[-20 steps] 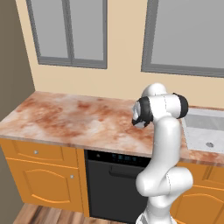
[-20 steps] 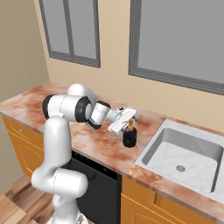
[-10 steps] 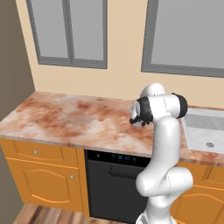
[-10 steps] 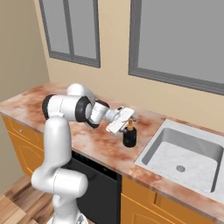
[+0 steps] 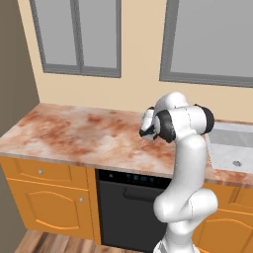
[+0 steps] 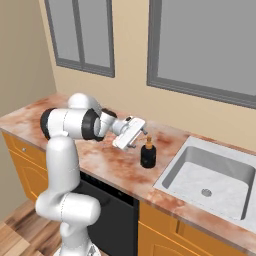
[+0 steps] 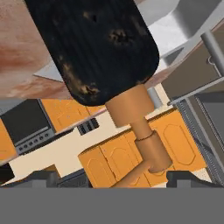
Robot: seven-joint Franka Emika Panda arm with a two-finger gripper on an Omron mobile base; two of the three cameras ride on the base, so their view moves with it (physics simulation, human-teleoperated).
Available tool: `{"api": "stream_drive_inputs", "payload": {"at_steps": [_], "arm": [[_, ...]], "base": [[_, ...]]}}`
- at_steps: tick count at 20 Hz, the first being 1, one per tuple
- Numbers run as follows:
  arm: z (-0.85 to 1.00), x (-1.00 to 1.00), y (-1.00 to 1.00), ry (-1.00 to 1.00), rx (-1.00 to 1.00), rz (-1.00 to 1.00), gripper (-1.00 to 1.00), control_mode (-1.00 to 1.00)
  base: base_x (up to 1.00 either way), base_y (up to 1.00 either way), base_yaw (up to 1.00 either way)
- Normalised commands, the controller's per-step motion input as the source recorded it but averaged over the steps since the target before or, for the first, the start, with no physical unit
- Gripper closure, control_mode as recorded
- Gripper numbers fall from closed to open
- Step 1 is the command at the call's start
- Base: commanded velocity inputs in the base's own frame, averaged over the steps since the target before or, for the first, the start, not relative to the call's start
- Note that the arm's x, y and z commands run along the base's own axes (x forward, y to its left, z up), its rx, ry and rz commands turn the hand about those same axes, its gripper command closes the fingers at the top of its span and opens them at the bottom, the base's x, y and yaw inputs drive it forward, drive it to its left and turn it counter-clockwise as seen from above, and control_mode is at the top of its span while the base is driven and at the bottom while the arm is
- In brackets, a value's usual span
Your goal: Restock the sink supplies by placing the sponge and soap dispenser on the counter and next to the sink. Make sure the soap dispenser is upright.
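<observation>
My gripper (image 6: 140, 139), jaws spread and empty, hovers beside the upright soap dispenser (image 6: 147, 156) left of the sink (image 6: 210, 179); a careless nudge could topple it.

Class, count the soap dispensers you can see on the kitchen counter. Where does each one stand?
1. The soap dispenser, dark with a tan pump, stands upright on the counter just left of the sink, beside the open gripper. The arm may hide others.

Glossy white rounded arm (image 6: 62, 165) with dark joint bands.

No legible txt or labels anywhere
</observation>
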Motion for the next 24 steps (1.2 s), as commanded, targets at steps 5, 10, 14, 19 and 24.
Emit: {"api": "stream_drive_inputs", "payload": {"at_steps": [5, 10, 14, 19, 24], "arm": [[0.21, -0.44, 0.57, -0.14, 0.0, 0.0, -1.0, -1.0], [0.25, -0.84, 0.48, -0.21, 0.0, 0.0, -1.0, -1.0], [0.24, -1.0, 0.25, -0.27, 0.0, 0.0, -1.0, -1.0], [0.42, -0.9, 0.38, -0.28, 0.0, -0.01, -1.0, -1.0], [0.42, -0.99, 0.31, -0.31, 0.0, -0.06, -1.0, -1.0]], "base": [[0.0, 0.0, 0.0], [0.0, 0.0, 0.0], [0.0, 0.0, 0.0], [0.0, 0.0, 0.0], [0.0, 0.0, 0.0]]}}
